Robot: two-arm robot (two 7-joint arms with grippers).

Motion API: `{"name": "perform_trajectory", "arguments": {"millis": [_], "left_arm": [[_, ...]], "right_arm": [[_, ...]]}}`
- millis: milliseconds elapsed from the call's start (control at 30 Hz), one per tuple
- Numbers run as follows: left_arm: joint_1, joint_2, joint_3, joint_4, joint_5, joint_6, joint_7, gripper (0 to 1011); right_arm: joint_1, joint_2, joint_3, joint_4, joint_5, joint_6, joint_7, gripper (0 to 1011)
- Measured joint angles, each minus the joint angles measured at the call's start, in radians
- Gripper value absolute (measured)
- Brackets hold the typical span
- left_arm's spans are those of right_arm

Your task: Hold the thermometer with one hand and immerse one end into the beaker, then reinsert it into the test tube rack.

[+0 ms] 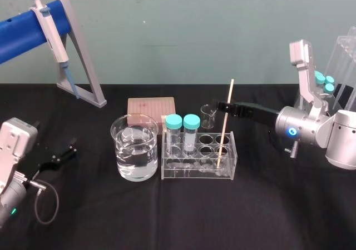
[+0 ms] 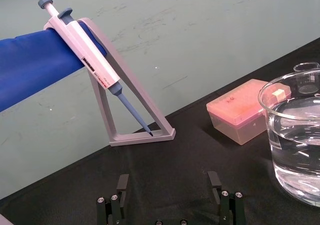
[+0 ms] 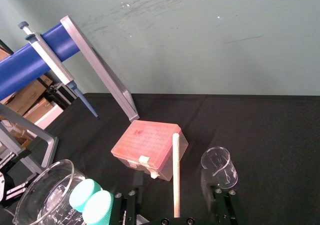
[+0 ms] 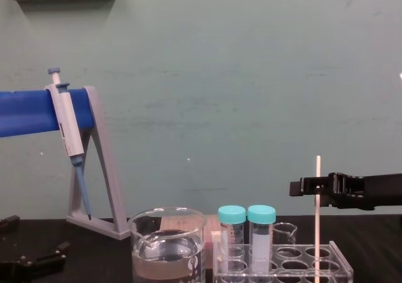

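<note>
Black-clothed table – everything sits in one tight row at the middle, likely so a single arm can reach all of it.

Grey slanted stand with its blue bar and pipette stands back left, well apart from the work. Not part of this job.

Beaker: part-filled with clear liquid, just beside the left end of the test tube rack. Set that close, the carry from rack to liquid looks short and sideways.

Pink tip box lies behind the two. Two teal-capped tubes fill the rack's left holes, and a tiny glass beaker sits behind the rack.

Left gripper is low at the table's left edge, fingers spread wide on nothing, parked clear of the beaker.

Right gripper reaches in level from the right, at the upper part of the thermometer. Its jaws stand well apart with the rod between them, and the right wrist view shows a gap on both sides, so no grip yet.

Thermometer stands near upright in a hole at the rack's right end, foot at the rack floor, top well above the caps. That height is what lets the jaws come in high without brushing the tubes.

Judgement: this is the grasp stage. Closing squarely on so thin a rod is the delicate part – off-centre jaws could tip it against the hole's rim.
</note>
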Motion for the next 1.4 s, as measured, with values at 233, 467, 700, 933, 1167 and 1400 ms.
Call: {"name": "perform_trajectory", "arguments": {"millis": [233, 467, 700, 933, 1167, 1400], "left_arm": [[0.0, 0.0, 0.0, 0.0, 0.0, 0.0, 0.0, 1004], [0.0, 0.0, 0.0, 0.0, 0.0, 0.0, 0.0, 1004], [0.0, 0.0, 0.0, 0.0, 0.0, 0.0, 0.0, 1004], [0.0, 0.0, 0.0, 0.0, 0.0, 0.0, 0.0, 1004], [0.0, 0.0, 0.0, 0.0, 0.0, 0.0, 0.0, 1004], [0.0, 0.0, 0.0, 0.0, 0.0, 0.0, 0.0, 1004]], "right_arm": [[0.001, 0.008, -0.002, -0.006, 0.004, -0.002, -0.002, 539], [0.001, 0.013, -0.005, -0.006, 0.01, -0.001, -0.005, 309], [0.001, 0.015, -0.009, -0.006, 0.015, -0.002, -0.003, 85], [-0.003, 0.02, -0.011, -0.013, 0.021, -0.003, -0.001, 48], [-0.018, 0.036, -0.007, -0.065, 0.029, -0.015, -0.002, 48], [-0.034, 0.061, -0.005, -0.135, 0.023, -0.044, -0.009, 48]]}}
